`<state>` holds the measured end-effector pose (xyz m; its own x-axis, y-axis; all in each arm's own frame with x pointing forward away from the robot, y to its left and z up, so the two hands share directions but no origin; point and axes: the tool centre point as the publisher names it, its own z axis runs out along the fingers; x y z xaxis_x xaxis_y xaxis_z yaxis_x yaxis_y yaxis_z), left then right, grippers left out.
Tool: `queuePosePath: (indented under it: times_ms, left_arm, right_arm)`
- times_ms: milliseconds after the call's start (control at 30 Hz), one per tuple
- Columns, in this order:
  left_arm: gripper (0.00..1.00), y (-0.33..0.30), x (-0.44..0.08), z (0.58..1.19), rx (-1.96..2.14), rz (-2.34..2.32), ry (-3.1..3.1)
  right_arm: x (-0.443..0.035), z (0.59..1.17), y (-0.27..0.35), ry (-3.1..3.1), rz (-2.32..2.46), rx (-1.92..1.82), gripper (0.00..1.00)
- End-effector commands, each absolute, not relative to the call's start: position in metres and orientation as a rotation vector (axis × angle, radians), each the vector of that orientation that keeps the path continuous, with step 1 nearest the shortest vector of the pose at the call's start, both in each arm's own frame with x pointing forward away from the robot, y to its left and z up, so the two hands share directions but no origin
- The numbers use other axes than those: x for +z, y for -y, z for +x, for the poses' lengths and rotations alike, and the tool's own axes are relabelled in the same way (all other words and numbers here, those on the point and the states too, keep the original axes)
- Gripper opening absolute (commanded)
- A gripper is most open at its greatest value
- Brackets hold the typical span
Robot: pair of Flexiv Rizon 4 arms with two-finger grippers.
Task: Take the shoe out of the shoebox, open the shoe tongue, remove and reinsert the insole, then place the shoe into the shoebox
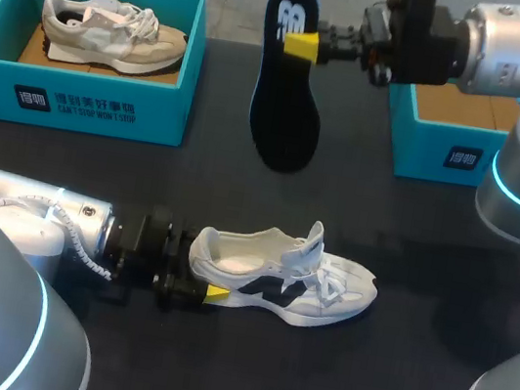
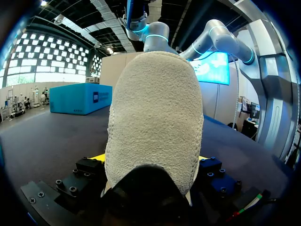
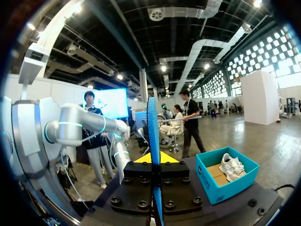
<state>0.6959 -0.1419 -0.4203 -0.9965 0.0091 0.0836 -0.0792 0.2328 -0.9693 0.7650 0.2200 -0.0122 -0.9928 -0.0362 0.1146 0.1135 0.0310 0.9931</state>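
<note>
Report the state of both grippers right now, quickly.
Left gripper: shut on the heel of the white mesh sneaker with dark side panels.
Right gripper: shut on the dark blue flat insole.

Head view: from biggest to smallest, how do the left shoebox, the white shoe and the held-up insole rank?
1. left shoebox
2. white shoe and insole: about alike in length; the insole hangs nearer the camera, so order unsure.

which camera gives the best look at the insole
The head view: the insole shows whole and face-on, hanging from the right gripper. The right wrist view catches only its thin edge between the fingers. The left wrist view shows only a bit of it at the top edge, and mostly the heel of the shoe.
</note>
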Motion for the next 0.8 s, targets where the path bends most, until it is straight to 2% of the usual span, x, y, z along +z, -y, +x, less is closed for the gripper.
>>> queuePosePath:
  times_ms: [33,433,800]
  left_arm:
    - [0.00,0.142,-0.421,0.697,1.899,0.066,2.409]
    - [0.00,0.142,-0.421,0.697,1.899,0.066,2.409]
    - [0.00,0.142,-0.421,0.697,1.899,0.066,2.409]
  right_arm:
    - [0.007,0.742,-0.205,2.195,-0.130,-2.141,0.00]
    - [0.029,0.713,-0.176,2.080,-0.291,-2.143,0.00]
    - [0.029,0.713,-0.176,2.080,-0.291,-2.143,0.00]
